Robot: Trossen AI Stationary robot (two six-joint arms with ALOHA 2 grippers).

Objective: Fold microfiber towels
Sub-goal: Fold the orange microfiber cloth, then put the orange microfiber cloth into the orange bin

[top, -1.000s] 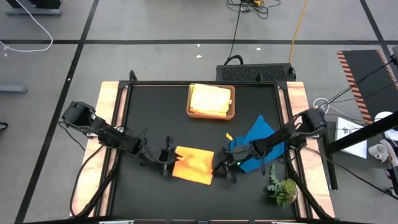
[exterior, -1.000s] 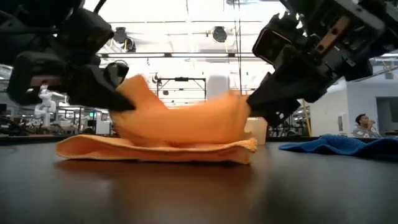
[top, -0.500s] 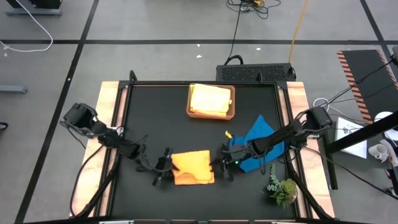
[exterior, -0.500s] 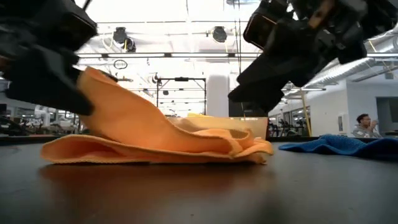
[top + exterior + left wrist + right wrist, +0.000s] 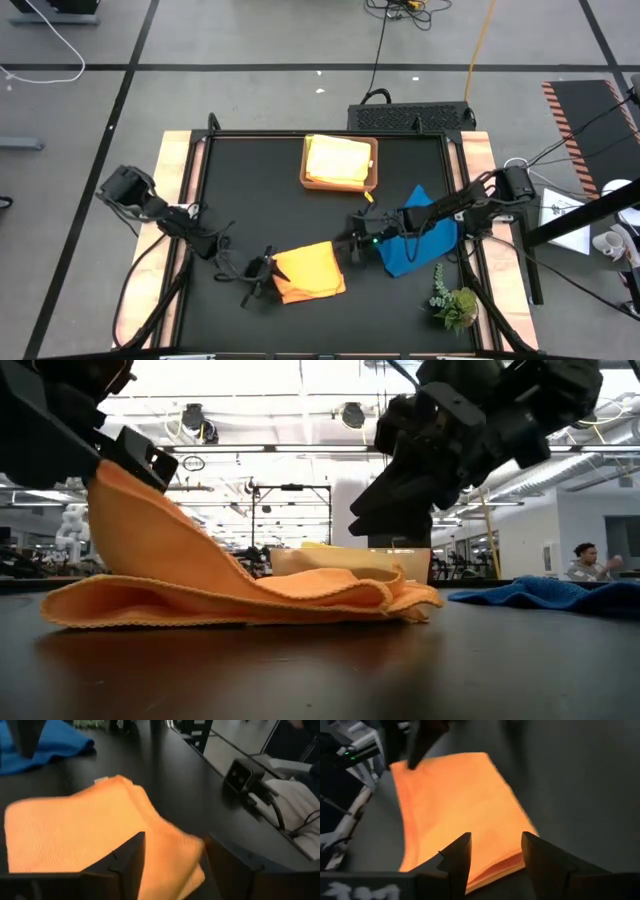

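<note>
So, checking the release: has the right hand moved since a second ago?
Yes. The right hand has pulled back from the orange towel, toward the tray.

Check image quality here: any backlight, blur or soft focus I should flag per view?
Low view: bright ceiling lights behind, so both arms are near-silhouettes; orange towel stays readable. Left wrist view: towel's near edge motion-smeared. Right wrist view: own fingers sharp, left gripper beyond blurred. High view: evenly lit, tray crisp.

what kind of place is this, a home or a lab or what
Most likely a robotics lab or large workshop hall: a black worktable on a taped concrete floor, loose cables, and strip lights over an open room with equipment behind.
</note>
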